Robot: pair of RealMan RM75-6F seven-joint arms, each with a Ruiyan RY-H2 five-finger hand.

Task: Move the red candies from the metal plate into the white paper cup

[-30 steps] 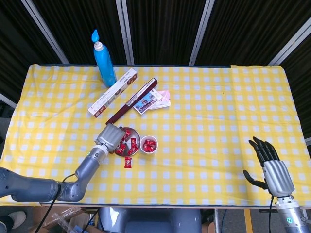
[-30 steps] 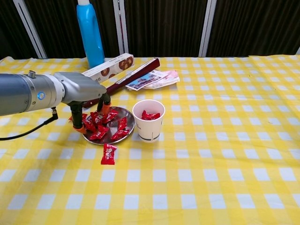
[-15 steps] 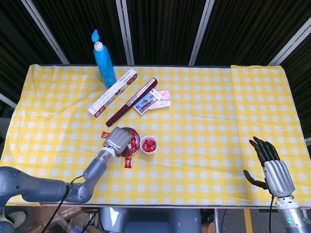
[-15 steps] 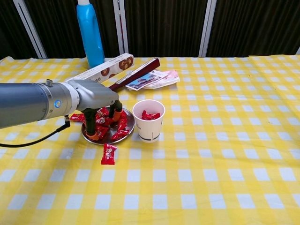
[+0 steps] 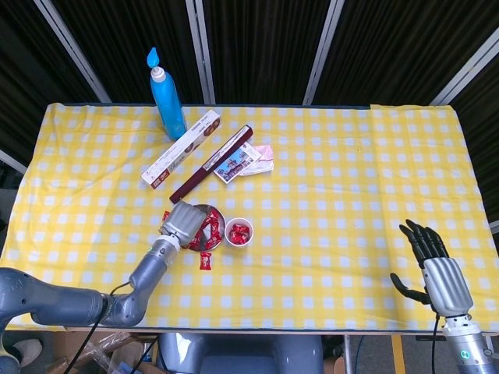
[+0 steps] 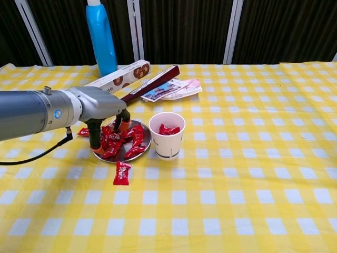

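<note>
The metal plate point(image 6: 140, 150) point(image 5: 217, 214) holds several red candies point(image 6: 134, 138). My left hand point(image 6: 101, 108) point(image 5: 181, 224) hovers over the plate's left side, fingers spread and pointing down, fingertips point(image 6: 95, 147) touching the candies; I see none lifted. The white paper cup point(image 6: 167, 141) point(image 5: 238, 232) stands just right of the plate with red candies point(image 6: 168, 129) inside. One candy point(image 6: 122, 173) point(image 5: 206, 261) lies on the cloth in front of the plate, another point(image 6: 83, 132) to its left. My right hand point(image 5: 430, 263) rests with fingers extended at the front right, seen only in the head view.
A blue bottle point(image 6: 101, 38), a long white box point(image 6: 119, 76), a dark red box point(image 6: 152, 83) and some leaflets point(image 6: 174, 89) lie behind the plate. Yellow checked cloth covers the table point(image 6: 253, 158).
My left hand slid right across the plate, then drew back a little to the left, shuffling the candies. The right hand has not moved.
</note>
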